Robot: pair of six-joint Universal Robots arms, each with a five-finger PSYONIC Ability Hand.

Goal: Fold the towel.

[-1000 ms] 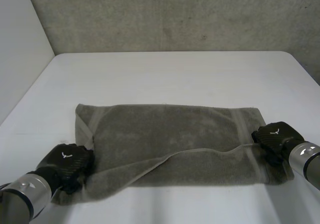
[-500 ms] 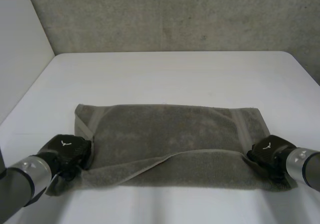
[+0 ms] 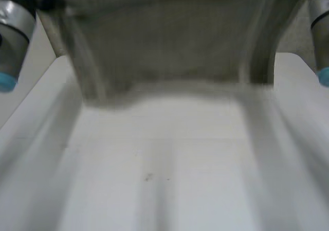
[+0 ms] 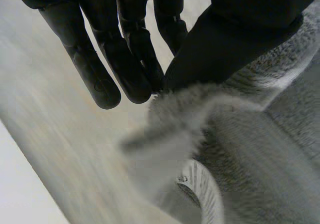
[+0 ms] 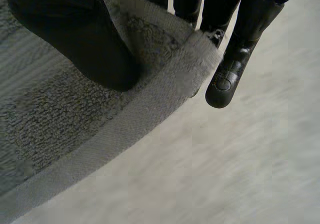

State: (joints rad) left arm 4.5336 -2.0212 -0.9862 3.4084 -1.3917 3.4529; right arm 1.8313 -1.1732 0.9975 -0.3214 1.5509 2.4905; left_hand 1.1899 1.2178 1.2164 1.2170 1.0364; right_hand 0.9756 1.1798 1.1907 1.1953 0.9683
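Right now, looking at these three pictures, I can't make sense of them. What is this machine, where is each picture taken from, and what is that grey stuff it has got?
It is a robot with two arms, each ending in a black hand with fingers and a thumb. The wide picture comes from a camera between and behind the arms, looking down at the white table. There the left arm and the right arm are raised, and a grey towel hangs between them like a curtain. The other two pictures come from cameras on the wrists, each looking along its own palm. In one, the left hand pinches the towel's edge between thumb and fingers. In the other, the right hand does the same on its side, thumb on one face of the cloth and fingers on the other. The job is to fold the towel.
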